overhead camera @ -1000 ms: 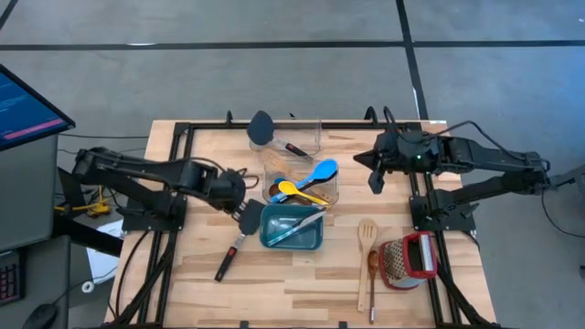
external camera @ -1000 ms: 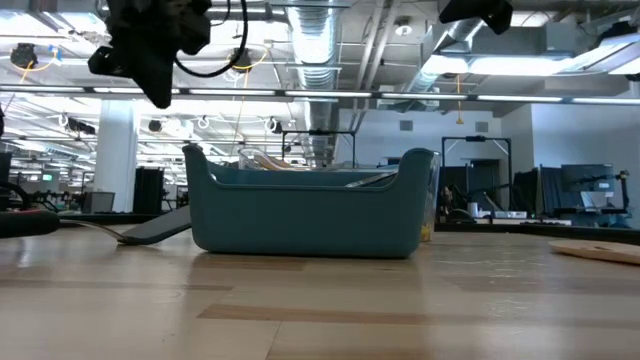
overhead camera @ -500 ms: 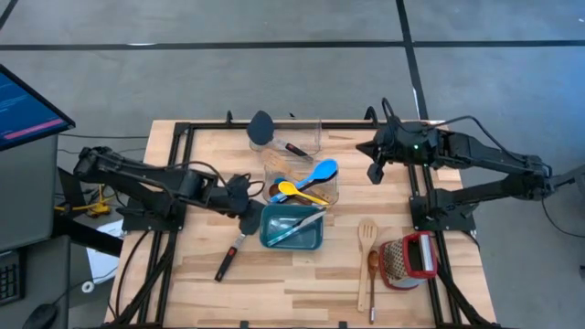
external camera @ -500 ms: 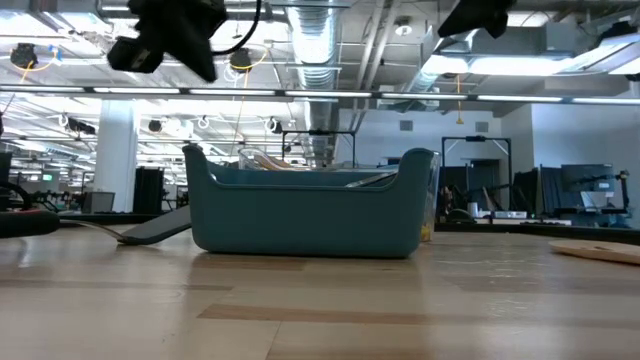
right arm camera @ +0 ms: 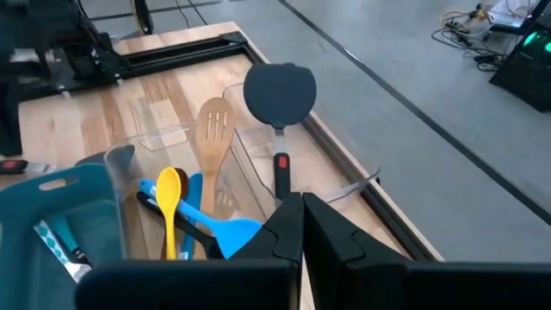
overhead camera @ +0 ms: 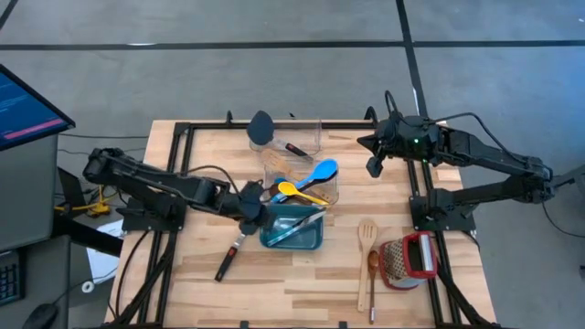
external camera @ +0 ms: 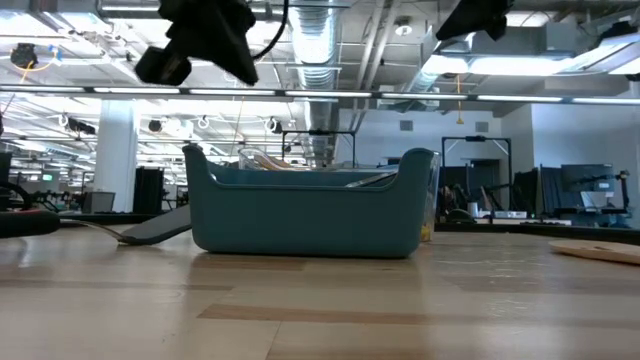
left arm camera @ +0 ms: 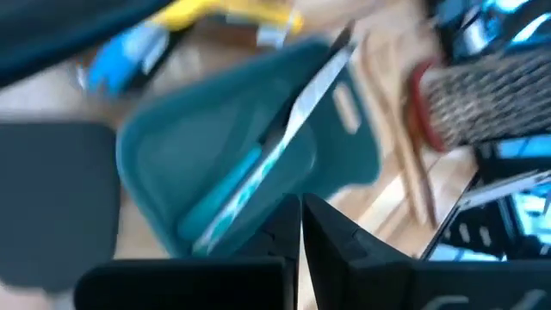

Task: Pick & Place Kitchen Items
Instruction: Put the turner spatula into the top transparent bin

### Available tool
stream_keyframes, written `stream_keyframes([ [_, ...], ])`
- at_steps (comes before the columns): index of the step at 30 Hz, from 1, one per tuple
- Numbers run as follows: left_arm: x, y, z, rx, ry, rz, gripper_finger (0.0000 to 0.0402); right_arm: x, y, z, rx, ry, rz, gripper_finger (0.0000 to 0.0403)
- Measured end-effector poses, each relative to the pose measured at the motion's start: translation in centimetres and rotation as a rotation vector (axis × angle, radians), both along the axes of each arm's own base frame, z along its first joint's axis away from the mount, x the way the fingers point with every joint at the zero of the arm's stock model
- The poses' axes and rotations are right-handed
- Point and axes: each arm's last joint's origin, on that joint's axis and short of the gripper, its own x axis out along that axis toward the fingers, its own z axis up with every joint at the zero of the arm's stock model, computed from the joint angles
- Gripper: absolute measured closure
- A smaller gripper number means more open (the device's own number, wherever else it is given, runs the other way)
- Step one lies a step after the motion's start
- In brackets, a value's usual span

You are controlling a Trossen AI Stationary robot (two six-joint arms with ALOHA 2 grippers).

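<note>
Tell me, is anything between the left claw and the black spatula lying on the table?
Nothing visible is. The shut left gripper hangs at the left edge of the teal plastic bin, and the black long-handled spatula lies flat on the wooden table just beside and below it, uncovered.

Overhead, table-level and both wrist cameras share the teal bin [overhead camera: 292, 228].
</note>
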Motion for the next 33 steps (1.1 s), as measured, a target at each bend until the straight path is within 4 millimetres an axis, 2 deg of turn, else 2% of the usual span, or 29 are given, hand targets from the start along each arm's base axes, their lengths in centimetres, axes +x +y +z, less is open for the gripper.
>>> stream_keyframes([
  [8,0.6,-1.8,-1.6,-0.154,0.079,-0.083,0.0400,0.1,-0.1,0.2,-0.006,-0.028,-0.003,0.0403],
  [17,-0.3,-4.5,-1.5,-0.375,0.139,-0.133,0.0400,0.1,-0.1,0.2,-0.005,-0.027,-0.003,0.0403],
  [23,-1.4,-5.7,-1.9,-0.341,0.212,-0.121,0.0400,0.2,-0.1,0.2,-0.004,-0.022,-0.003,0.0403],
  [29,-3.4,-5.4,-2.9,-0.313,0.427,-0.014,0.0400,0.2,-0.1,0.1,-0.004,-0.020,-0.003,0.0403],
  [33,-4.0,-5.1,-3.2,-0.273,0.487,0.022,0.0400,0.2,-0.1,0.1,-0.004,-0.021,-0.003,0.0403],
])
